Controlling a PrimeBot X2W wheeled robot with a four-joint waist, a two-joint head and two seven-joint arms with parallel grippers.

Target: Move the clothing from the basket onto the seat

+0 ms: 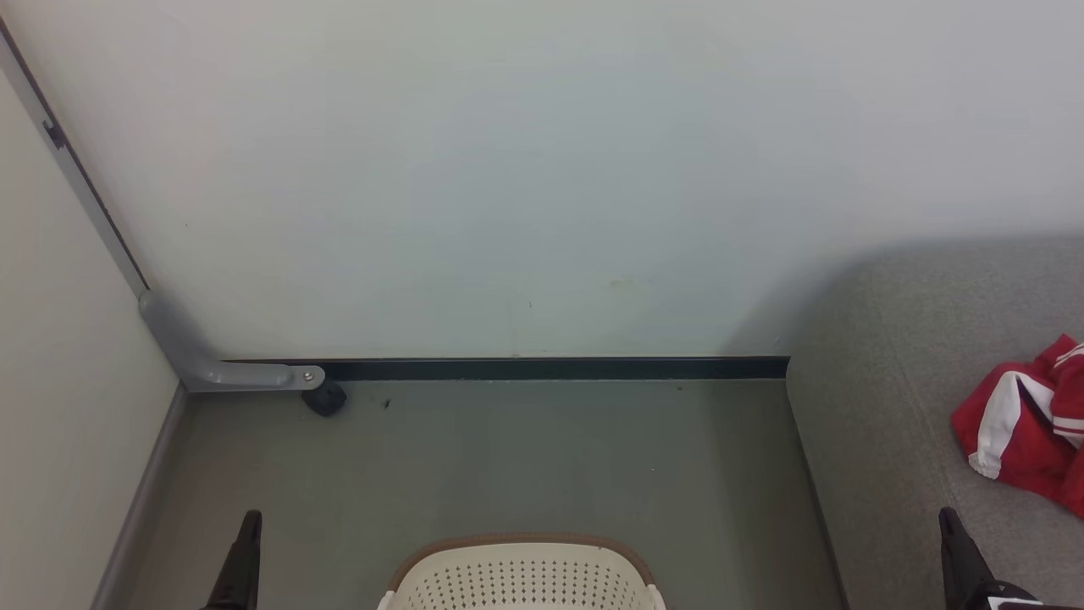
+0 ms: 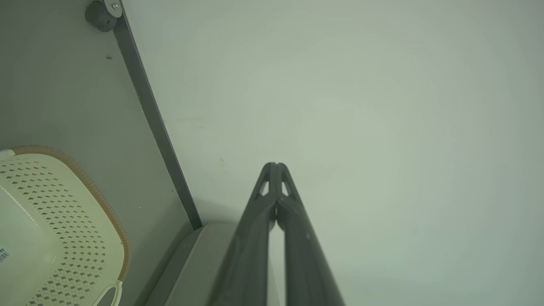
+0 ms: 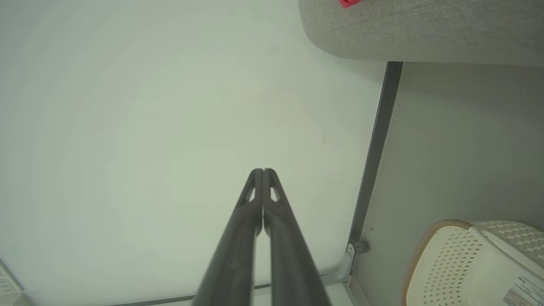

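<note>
Bare pale wall above a grey-green floor, a dark skirting strip along the join. At near centre, on the floor, the cream-white basket, brown-rimmed and perforated, cut off by the lower edge of the head view. To the right, the grey seat, its rounded far corner up against the wall. On the seat's right part, the clothing: a crumpled red heap with white stripes and trim, partly out of frame.

Left gripper low at near left, left of the basket and apart from it, fingers pressed together tip to tip, gripping nothing. Right gripper low at near right, seen against the seat's near part, likewise closed tight on nothing, the clothing just beyond and to its right, not touching. Basket between the two grippers in the head view. Both pairs of fingers aimed at the wall in the wrist views.

At far left, a grey angled bracket at the foot of a cream side wall, a small black wheel under its end, well apart from the left gripper. A strip of floor between basket and seat; only grey upholstery between the right gripper and the red heap. A barcode label on the basket's base in the left wrist view.
</note>
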